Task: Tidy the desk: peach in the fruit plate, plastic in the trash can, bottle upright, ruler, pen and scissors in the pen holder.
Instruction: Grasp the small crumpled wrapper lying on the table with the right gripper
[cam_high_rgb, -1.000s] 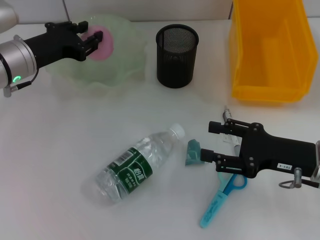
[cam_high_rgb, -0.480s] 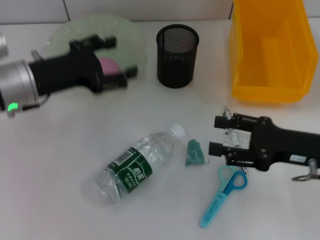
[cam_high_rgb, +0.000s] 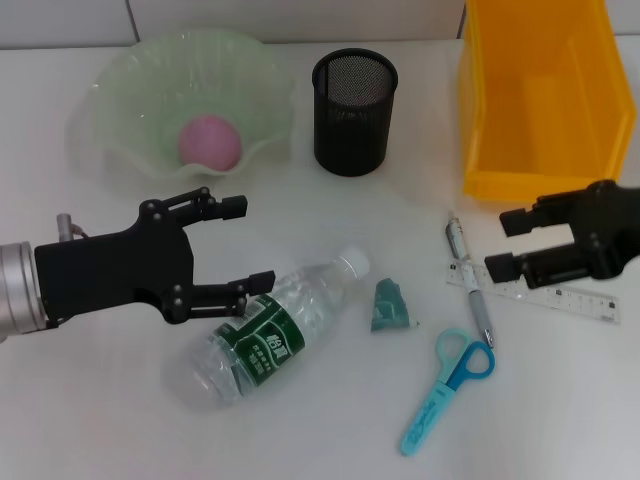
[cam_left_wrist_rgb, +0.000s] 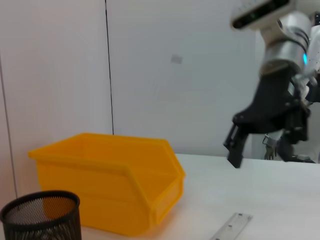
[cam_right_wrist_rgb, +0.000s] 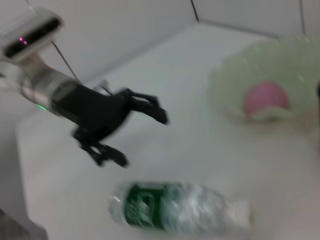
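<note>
The left tool (cam_high_rgb: 238, 243) hangs with its fingers spread wide and holding nothing. The bottle (cam_high_rgb: 272, 328) lies on its side just below its lower finger, white cap pointing away from the tool, green label up. Beyond its upper finger stands the fruit plate (cam_high_rgb: 120, 150), pale green with a wavy rim, the pink peach (cam_high_rgb: 209, 140) resting inside.

The right tool (cam_high_rgb: 503, 243) is also spread wide and empty, just short of the trash can (cam_high_rgb: 540, 100). Directly under its fingers lie the pen (cam_high_rgb: 470, 280) and clear ruler (cam_high_rgb: 560, 297); the scissors (cam_high_rgb: 445, 385) and teal plastic (cam_high_rgb: 390, 306) lie farther toward the left tool. The pen holder (cam_high_rgb: 354, 98) stands between plate and bin.

The left wrist view shows the bin's front lip and the right arm raised off the counter; the right wrist view shows the left tool lifted clear above the bottle.
</note>
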